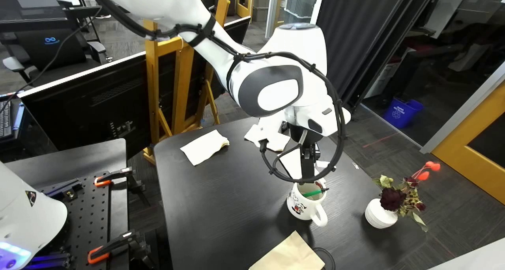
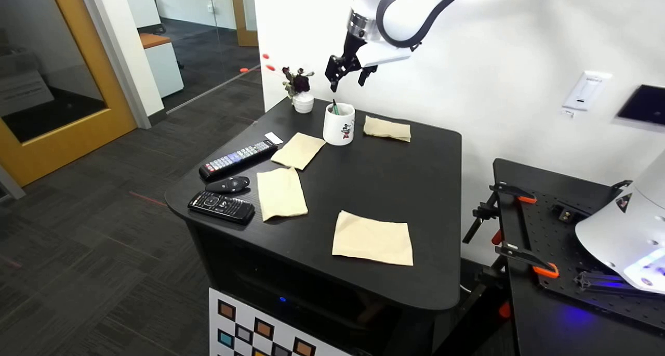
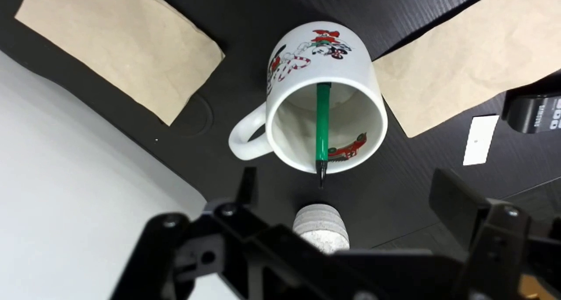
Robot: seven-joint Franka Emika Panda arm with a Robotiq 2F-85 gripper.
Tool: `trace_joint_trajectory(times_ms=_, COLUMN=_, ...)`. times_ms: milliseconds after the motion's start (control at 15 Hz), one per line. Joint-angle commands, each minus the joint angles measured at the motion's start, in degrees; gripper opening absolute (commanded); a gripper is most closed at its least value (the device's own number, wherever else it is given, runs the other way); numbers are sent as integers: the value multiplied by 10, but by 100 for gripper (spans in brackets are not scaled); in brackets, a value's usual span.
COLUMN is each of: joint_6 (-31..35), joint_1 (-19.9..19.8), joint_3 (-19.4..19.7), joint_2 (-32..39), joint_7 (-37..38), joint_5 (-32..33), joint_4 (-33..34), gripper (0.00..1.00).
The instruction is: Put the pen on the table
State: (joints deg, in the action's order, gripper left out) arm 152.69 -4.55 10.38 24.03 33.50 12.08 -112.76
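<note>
We see the gripper (image 2: 348, 86), jaws apart and holding nothing, above the Minnie Mouse mug (image 3: 307, 65). Below, the green pen (image 3: 322, 122) leans in it, tip past the rim, its long axis crosswise to the jaws' closing.

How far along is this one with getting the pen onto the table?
Done: the pincer seems placed for a grasp, open above the white cartoon-print mug. In hand: nothing; the green pen leans inside the mug, poking past the rim. Left: gripping it, lifting it out and laying it on the black table.
</note>
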Motion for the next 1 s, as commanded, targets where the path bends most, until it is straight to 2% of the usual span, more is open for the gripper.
trace_joint_trajectory(times_ms=0, joint_6=-15, joint_1=9, joint_3=12, joint_2=22, joint_7=-32, joint_5=-32, joint_4=28, gripper=100)
trace_joint_trajectory(times_ms=667, joint_6=-28, joint_1=-6, joint_3=9, joint_2=65, joint_7=-111, joint_5=-90, joint_4=66, gripper=100)
trace_joint_trajectory(times_ms=733, joint_6=-28, joint_1=-8, joint_3=7, joint_2=67, joint_7=-121, joint_5=-93, joint_4=69, gripper=97)
trace_joint_trajectory(times_ms=800, joint_6=-30, joint_1=-8, joint_3=7, joint_2=69, joint_7=-127, joint_5=-94, joint_4=71, gripper=85)
trace_joint_trajectory(times_ms=933, joint_6=-33, joint_1=-10, joint_3=5, joint_2=74, joint_7=-139, joint_5=-98, joint_4=78, gripper=69)
